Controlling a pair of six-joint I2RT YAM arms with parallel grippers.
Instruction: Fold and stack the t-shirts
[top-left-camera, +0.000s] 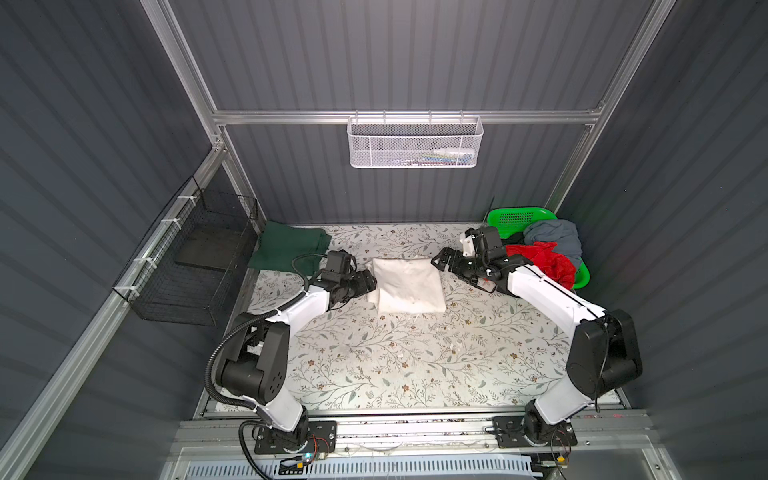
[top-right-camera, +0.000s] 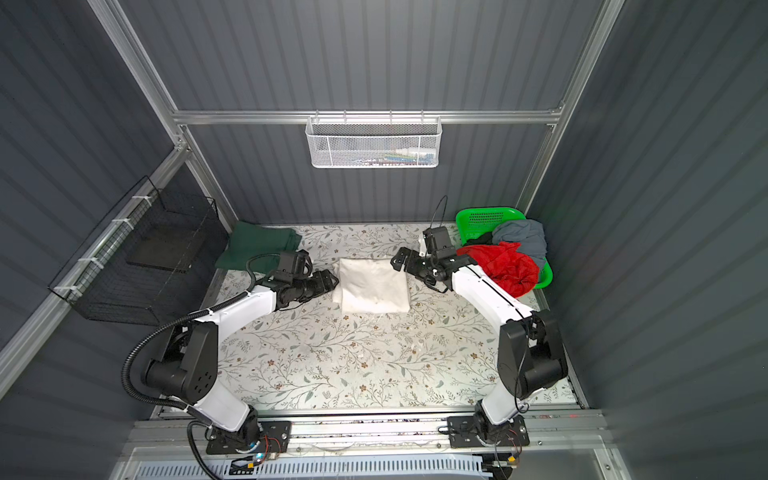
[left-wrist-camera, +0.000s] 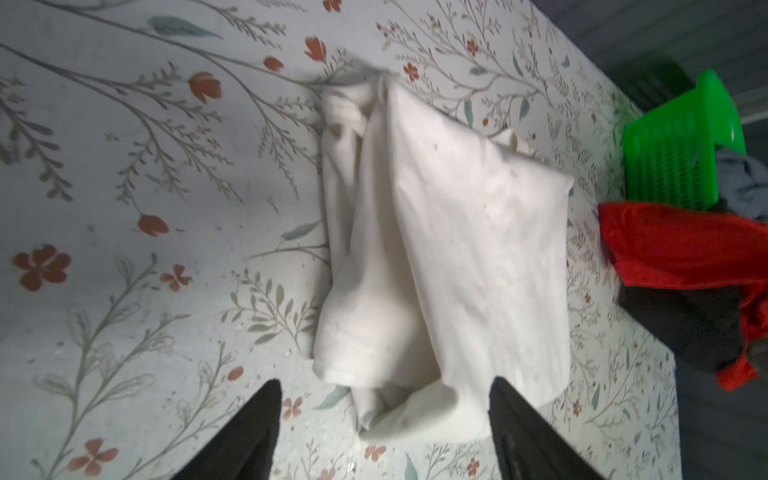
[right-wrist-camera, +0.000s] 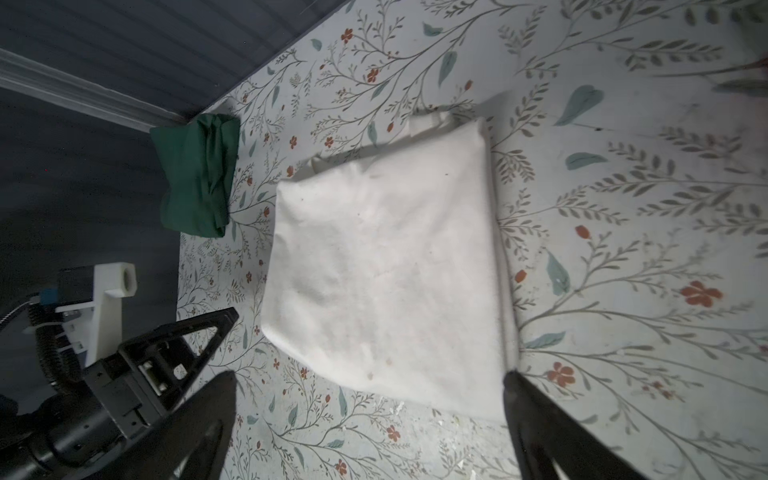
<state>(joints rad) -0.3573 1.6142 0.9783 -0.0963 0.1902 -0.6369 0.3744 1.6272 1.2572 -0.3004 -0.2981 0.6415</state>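
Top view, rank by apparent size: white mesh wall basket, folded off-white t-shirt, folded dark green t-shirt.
1. white mesh wall basket, though it hangs higher, likely nearer the camera
2. folded off-white t-shirt
3. folded dark green t-shirt, only slightly smaller

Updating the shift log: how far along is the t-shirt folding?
Done: the dark green shirt lies folded in the back corner; the off-white shirt lies folded in the middle. In hand: nothing; left gripper and right gripper flank it, open. Left: stacking those two, then the red shirt, grey-blue shirt and black shirt in the green basket.
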